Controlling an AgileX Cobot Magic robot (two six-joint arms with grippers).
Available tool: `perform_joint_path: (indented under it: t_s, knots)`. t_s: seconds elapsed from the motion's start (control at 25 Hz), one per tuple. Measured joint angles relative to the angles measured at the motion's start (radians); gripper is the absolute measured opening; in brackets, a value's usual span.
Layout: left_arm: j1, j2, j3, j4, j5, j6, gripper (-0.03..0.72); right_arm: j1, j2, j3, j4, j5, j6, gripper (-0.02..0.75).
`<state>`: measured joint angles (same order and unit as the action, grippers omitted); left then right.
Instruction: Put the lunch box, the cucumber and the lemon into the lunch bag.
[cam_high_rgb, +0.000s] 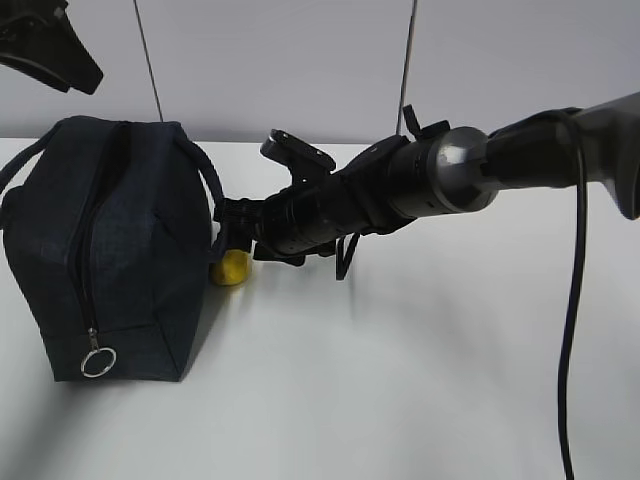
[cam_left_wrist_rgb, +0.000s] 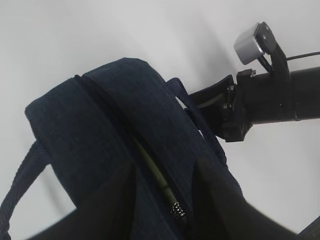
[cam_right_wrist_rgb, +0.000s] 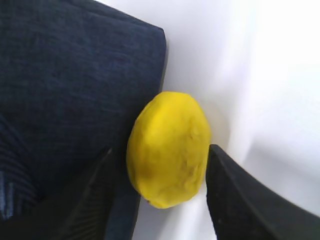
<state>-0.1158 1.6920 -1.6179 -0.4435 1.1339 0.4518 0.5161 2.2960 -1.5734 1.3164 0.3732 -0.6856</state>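
Yellow lemon (cam_right_wrist_rgb: 169, 149) is lying on the white desk (cam_high_rgb: 420, 380), tucked right against the side of the navy lunch bag (cam_high_rgb: 110, 250). My right gripper (cam_right_wrist_rgb: 165, 192) is reaching in low with its jaws spread wide, one on each side of the fruit and not yet pressing on it. My left gripper (cam_left_wrist_rgb: 165, 220) is hovering above the bag's top, jaws partly apart around the zipper slit, though I cannot tell whether they are pinching fabric. Through that narrow slit a sage-green edge is showing, probably the lunch box (cam_left_wrist_rgb: 155, 172); the cucumber is not visible anywhere. I am judging the risk as this: the jaw nearest the bag is crowding the cloth, so closing could snag fabric or squeeze the round lemon out sideways.
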Motion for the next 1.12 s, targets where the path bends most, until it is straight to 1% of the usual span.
perform_joint_path:
  t_s: [0.56, 0.88, 1.12]
  knots:
    - [0.0, 0.0, 0.0, 0.002, 0.004, 0.0, 0.256, 0.003, 0.0, 0.0, 0.004, -0.012, -0.005, 0.433]
    - [0.001, 0.0, 0.0, 0.002, 0.004, 0.0, 0.256, 0.003, 0.0, -0.031, 0.004, -0.016, -0.017, 0.432]
    - [0.001, 0.0, 0.0, 0.002, 0.006, 0.0, 0.256, 0.009, 0.024, -0.041, 0.004, -0.001, -0.019, 0.4]
